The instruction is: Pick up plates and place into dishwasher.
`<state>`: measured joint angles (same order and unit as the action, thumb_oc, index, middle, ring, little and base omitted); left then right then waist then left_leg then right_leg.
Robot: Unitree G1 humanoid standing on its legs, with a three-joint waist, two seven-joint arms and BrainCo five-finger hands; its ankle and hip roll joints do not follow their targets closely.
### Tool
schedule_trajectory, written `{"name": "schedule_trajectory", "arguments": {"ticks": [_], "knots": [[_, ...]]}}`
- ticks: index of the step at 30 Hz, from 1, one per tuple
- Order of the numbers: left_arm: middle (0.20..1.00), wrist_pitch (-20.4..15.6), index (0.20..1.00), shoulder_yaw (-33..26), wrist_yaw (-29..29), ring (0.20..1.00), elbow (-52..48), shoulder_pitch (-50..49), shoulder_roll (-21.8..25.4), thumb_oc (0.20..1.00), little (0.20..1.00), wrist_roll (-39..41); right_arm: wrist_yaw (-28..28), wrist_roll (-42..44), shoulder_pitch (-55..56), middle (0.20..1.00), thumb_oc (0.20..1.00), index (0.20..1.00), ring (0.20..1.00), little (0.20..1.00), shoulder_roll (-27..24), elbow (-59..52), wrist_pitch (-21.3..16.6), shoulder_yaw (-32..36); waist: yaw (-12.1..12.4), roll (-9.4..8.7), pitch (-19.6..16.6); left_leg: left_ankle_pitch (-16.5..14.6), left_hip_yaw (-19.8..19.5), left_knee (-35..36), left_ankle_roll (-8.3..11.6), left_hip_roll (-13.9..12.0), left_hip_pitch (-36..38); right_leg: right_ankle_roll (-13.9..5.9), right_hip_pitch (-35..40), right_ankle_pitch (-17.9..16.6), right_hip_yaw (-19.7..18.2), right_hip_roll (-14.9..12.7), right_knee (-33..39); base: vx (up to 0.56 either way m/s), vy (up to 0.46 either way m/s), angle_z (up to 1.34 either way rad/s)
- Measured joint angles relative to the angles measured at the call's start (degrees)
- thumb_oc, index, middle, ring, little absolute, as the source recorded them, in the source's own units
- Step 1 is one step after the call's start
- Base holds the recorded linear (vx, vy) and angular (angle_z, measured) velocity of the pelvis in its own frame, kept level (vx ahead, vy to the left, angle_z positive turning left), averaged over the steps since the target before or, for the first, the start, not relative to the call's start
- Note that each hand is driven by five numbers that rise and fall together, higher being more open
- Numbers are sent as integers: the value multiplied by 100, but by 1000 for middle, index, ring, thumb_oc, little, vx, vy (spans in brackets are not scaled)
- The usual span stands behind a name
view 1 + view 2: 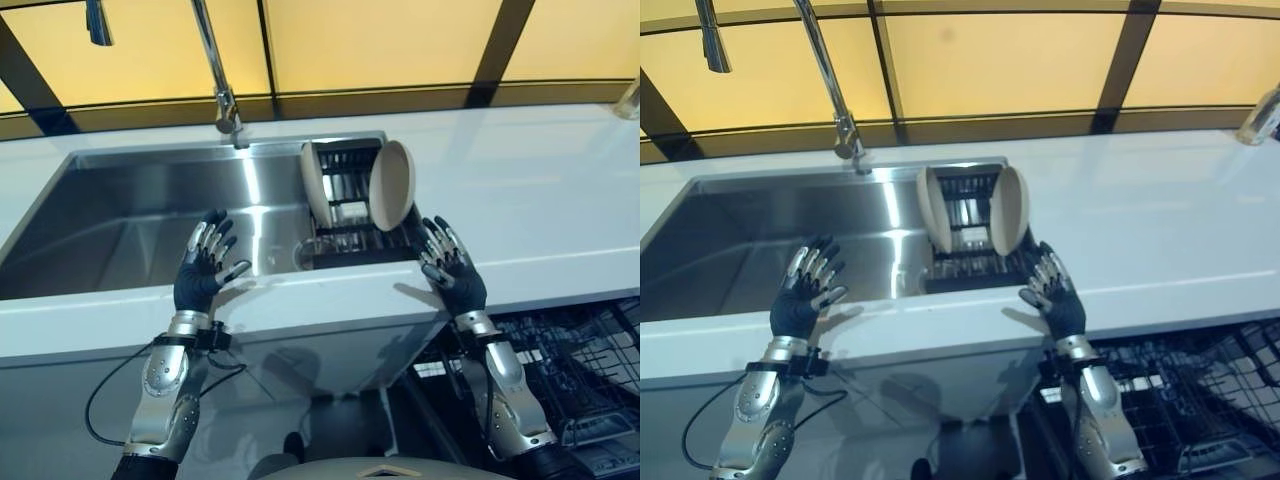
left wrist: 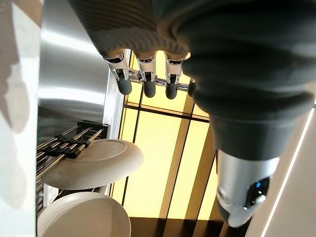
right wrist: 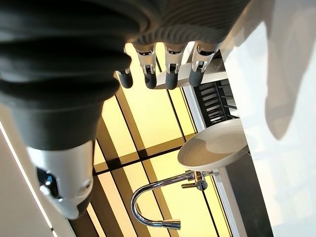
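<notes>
Plates (image 1: 392,186) upright in rack (image 1: 350,215), robot hands spread at sink edge (image 1: 300,285)

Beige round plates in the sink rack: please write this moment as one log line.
two beige round plates upright in black rack | left hand open, empty | right hand open, empty

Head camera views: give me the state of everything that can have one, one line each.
Left plate: on edge in the rack, not held.
Right plate: on edge in the rack, not held.
Dish rack: in the sink, holding two plates.
Faucet: no water running.
Dishwasher: open, lower rack pulled out.
Left robot hand: open, empty, over the sink's front edge.
Right robot hand: open, empty, over the counter edge.
</notes>
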<state>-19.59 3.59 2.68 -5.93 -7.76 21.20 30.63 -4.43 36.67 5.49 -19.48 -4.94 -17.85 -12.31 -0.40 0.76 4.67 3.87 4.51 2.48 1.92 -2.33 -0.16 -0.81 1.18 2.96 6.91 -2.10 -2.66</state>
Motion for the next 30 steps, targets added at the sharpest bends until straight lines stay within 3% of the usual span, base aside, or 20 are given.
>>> {"name": "schedule_trajectory", "arguments": {"ticks": [10,30], "knots": [[1000,-221,1000,-2,13,1000,-5,-103,-72,1000,1000,68,-4,1,-22,1000,1000,1000,1000,1000,-2,0,0,-20,-9,26,-38,1,-1,42,2,5,75,-9,73,2,7,0,61,0,0,0],[1000,-323,1000,-17,2,1000,-193,-110,-96,1000,1000,170,141,-43,16,1000,1000,1000,1000,1000,-7,-1,21,12,-39,48,-36,0,142,160,2,3,260,-27,145,11,-114,2,83,-7,-2,-2]]}}
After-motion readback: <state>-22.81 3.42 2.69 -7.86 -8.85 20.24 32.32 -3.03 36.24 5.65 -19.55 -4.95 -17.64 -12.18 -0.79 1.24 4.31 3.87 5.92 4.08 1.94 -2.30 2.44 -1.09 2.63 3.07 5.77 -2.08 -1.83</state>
